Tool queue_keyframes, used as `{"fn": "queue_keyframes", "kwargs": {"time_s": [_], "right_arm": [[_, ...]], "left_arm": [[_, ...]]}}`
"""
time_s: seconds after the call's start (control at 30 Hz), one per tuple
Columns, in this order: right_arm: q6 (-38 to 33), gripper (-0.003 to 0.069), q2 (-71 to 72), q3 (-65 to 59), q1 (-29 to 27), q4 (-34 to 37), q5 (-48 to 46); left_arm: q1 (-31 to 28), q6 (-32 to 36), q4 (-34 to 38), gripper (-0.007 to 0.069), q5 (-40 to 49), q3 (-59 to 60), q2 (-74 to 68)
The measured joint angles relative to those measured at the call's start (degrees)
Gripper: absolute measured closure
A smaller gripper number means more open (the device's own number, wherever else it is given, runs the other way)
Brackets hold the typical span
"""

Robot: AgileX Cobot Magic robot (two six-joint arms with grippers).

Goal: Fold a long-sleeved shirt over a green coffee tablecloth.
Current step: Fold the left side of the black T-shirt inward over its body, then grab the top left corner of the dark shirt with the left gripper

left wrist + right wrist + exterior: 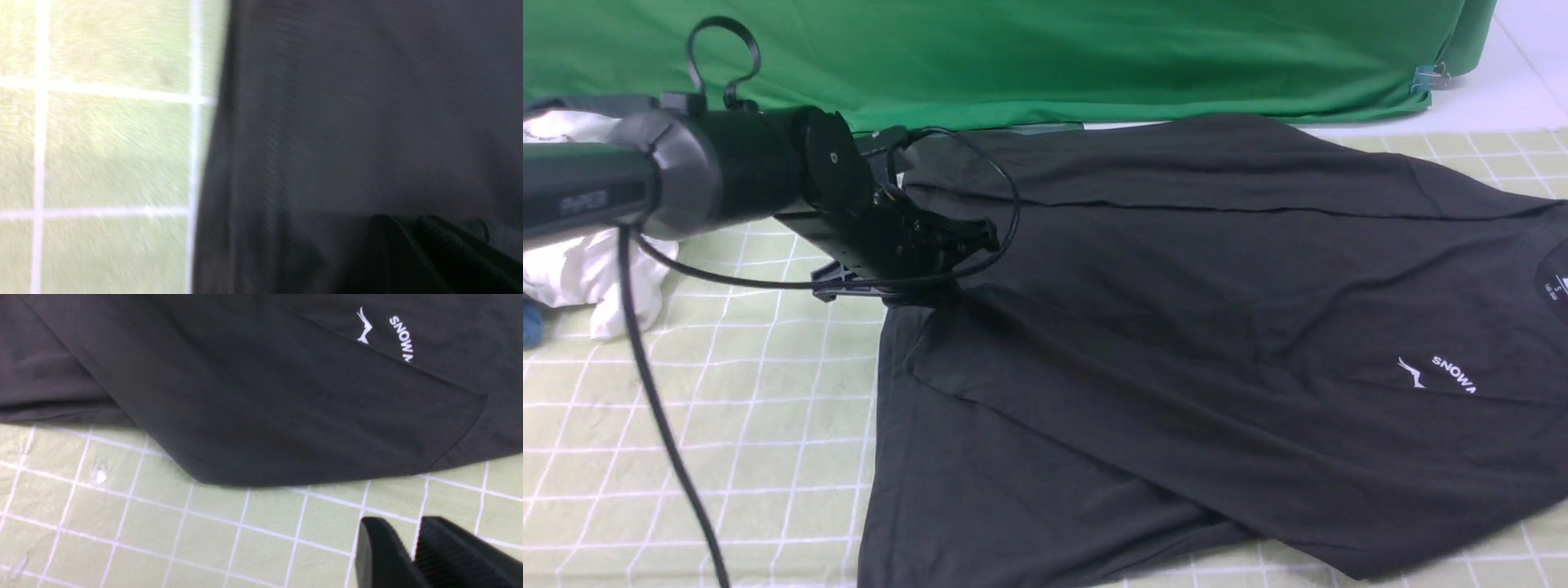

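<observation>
The long-sleeved shirt (1176, 327) is dark charcoal with a white print (1437, 371) and lies spread on the green coffee tablecloth (727, 425), with a fold running across it. My left gripper (980, 237) reaches in from the left and sits low over the shirt's left part. In the left wrist view its dark fingers (402, 220) blur into the shirt (347, 102) beside the tablecloth (102, 143), so their grip does not show. My right gripper (398, 524) hovers over bare tablecloth (204, 531) just off the shirt's edge (245, 396). Its jaws are slightly parted and empty. It is out of the front view.
A plain bright green sheet (1054, 57) hangs along the back, clipped at its right corner (1429, 77). A crumpled white garment (572, 261) lies at the far left behind the left arm. The arm's black cable (662, 425) trails down over the tablecloth.
</observation>
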State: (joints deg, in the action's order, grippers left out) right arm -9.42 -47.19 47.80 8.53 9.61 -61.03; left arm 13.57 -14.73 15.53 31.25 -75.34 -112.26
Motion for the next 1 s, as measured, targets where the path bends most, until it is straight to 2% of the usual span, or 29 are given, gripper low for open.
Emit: {"fn": "queue_keyframes", "kwargs": {"time_s": [0.13,0.17,0.23,0.37,0.63,0.83,1.0], "right_arm": [[0.0,0.0501,0.0,0.0,0.0,0.0,-0.19],[0.0,0.0501,0.0,0.0,0.0,0.0,-0.19],[0.0,0.0498,0.0,0.0,0.0,0.0,-0.19],[0.0,0.0494,0.0,0.0,0.0,0.0,-0.13],[0.8,0.0489,0.0,0.0,0.0,0.0,0.05],[1.4,0.0484,0.0,0.0,0.0,0.0,0.05],[1.4,0.048,0.0,0.0,0.0,0.0,0.05]], "left_arm": [[-1.59,-0.57,-0.62,0.0426,0.47,-6.06,-0.71],[-1.77,-0.57,-0.62,0.0419,0.52,-6.89,-0.71],[-2.84,-0.75,-0.45,0.0342,0.67,-11.51,-0.71],[-3.8,-0.88,2.8,0.0253,1.13,-17.11,-1.47],[-3.8,-6.99,11.24,0.0228,0.0,-18.1,-9.39],[-3.8,-9.23,20.12,0.0228,-11.3,-18.1,-15.82],[-3.8,-9.4,23.98,0.0227,-17.39,-18.1,-17.42]]}}
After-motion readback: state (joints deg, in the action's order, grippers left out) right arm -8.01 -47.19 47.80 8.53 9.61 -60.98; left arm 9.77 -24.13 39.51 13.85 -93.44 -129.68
